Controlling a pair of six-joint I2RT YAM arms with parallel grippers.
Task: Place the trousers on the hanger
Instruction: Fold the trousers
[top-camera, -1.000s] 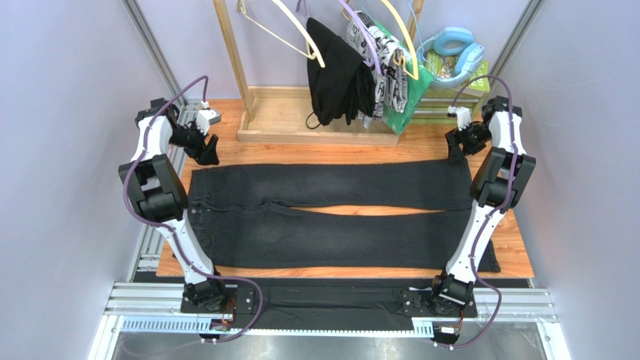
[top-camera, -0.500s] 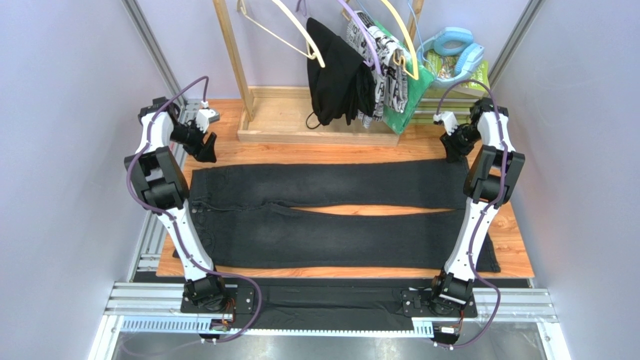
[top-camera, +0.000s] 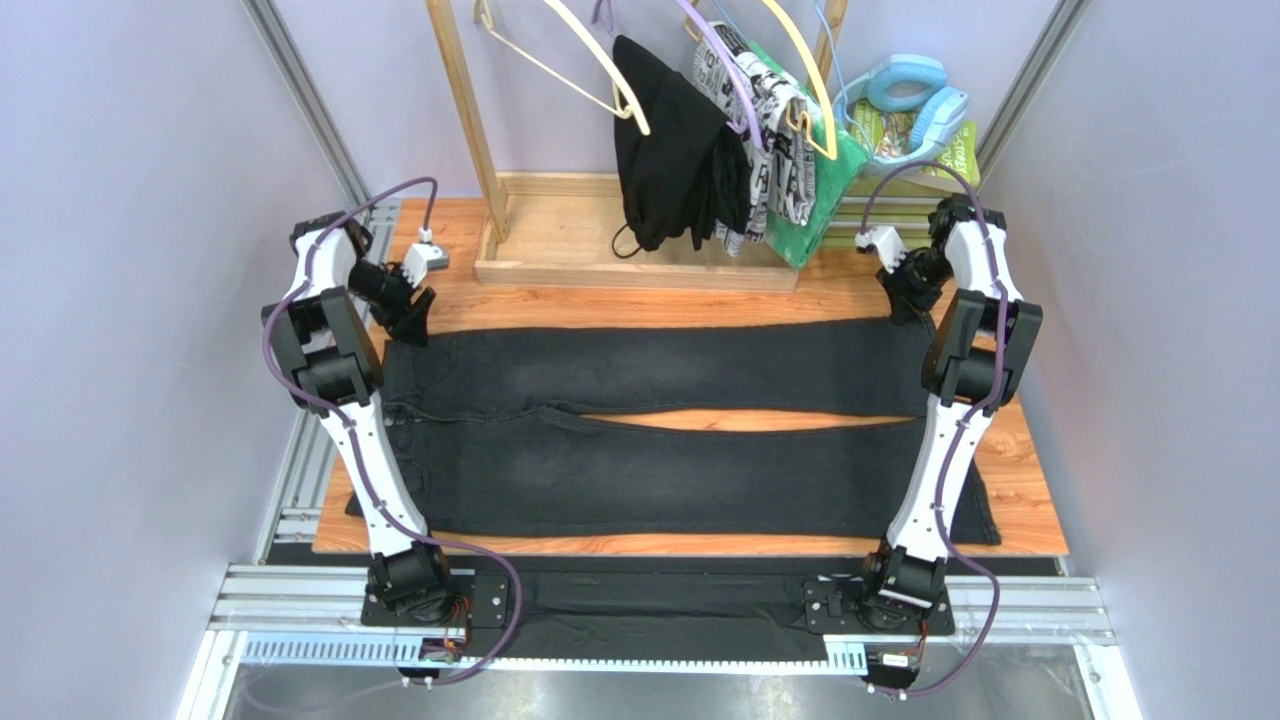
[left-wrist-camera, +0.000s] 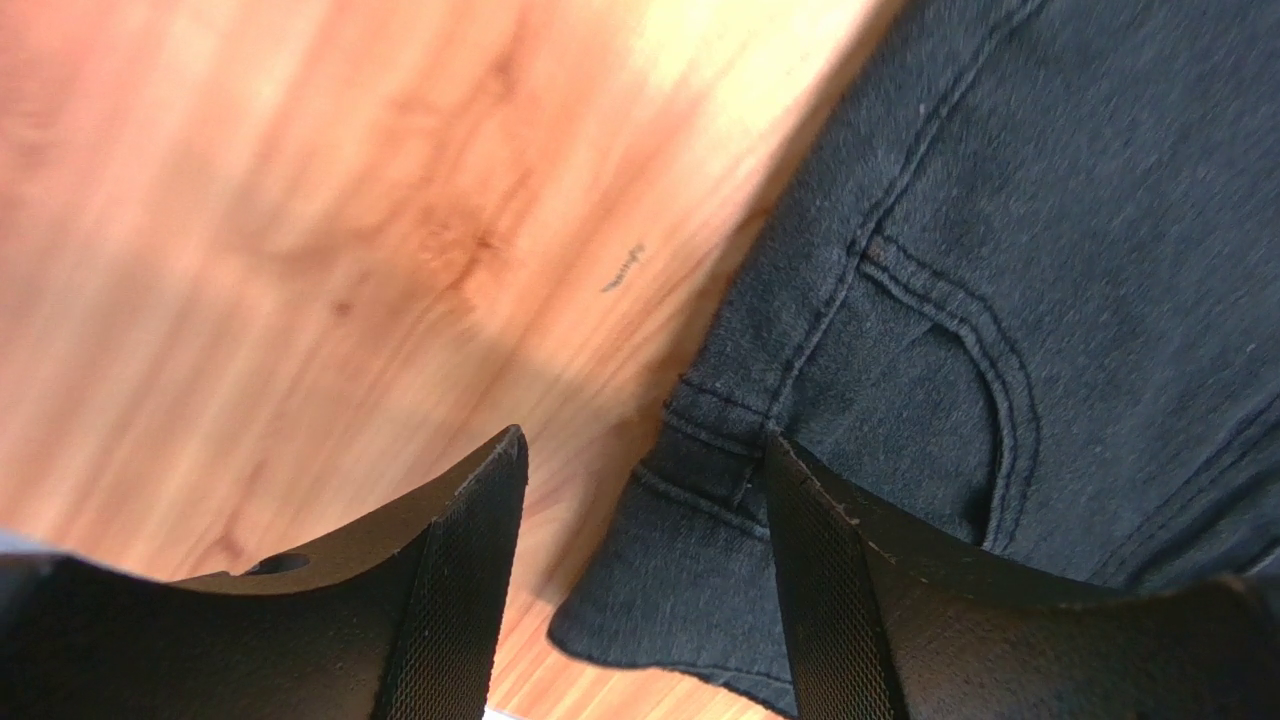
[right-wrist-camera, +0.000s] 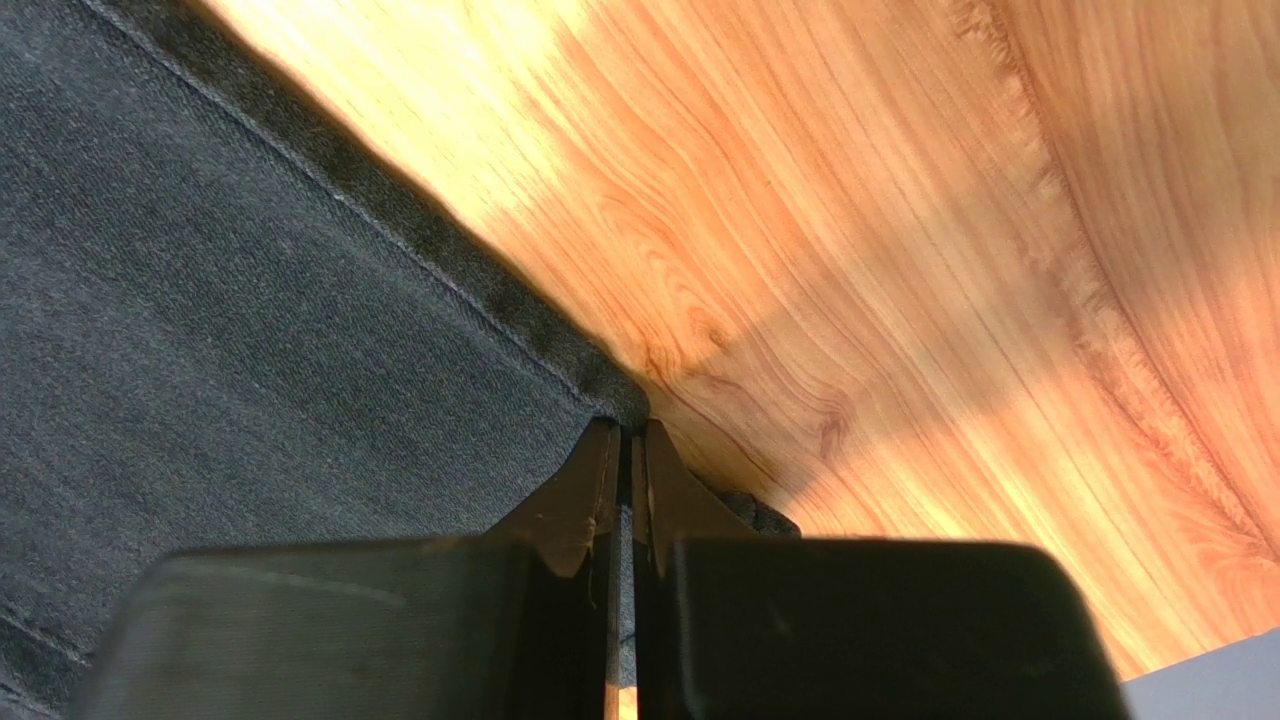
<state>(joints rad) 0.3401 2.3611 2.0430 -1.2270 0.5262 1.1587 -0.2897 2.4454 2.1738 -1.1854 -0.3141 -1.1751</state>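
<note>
While you look down from above, count one pair of long dark-charcoal jeans-like trousers (top-camera: 661, 428). They lie flat across the middle of the orange wooden tabletop (top-camera: 1037, 503), waist at the left. Both legs run to the right, with a thin wedge of wood showing between them. The fabric is plain, with stitched seams.

At the top of the frame you can count three hangers on the pale wooden rack (top-camera: 458, 135): one thin pale cream plastic hanger (top-camera: 598, 60), one purple hanger (top-camera: 720, 68) and one brighter yellow hanger (top-camera: 804, 68).

You have two arms, one at each upper corner of the cloth. Your left fingers (left-wrist-camera: 812, 570) stand apart and hold nothing; one is over bare wood, the other over the waistband corner beside a curved pocket seam. Your right fingers (right-wrist-camera: 586, 495) are pressed tight together on the hem corner of the leg nearer the top, with cloth showing on either side of them.
</note>
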